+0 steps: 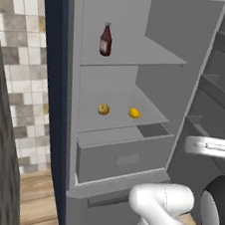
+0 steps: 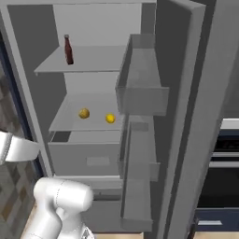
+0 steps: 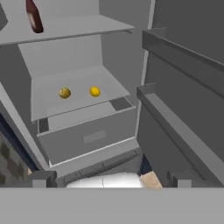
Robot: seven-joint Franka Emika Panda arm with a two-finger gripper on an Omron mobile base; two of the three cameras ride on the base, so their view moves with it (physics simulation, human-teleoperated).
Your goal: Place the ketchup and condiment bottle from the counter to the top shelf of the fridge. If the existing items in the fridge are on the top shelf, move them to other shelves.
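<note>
The fridge stands open in front of me. A dark red ketchup bottle stands upright at the left of the top shelf. On the middle shelf lie two small yellow fruits. My gripper is open, its fingertips far apart with nothing between them, well back from the shelves and low, facing the drawer. The condiment bottle and the counter are out of view.
A closed grey drawer sits under the middle shelf. The open fridge door with its bins stands to the right. A tiled wall is on the left, and an oven front on the far right.
</note>
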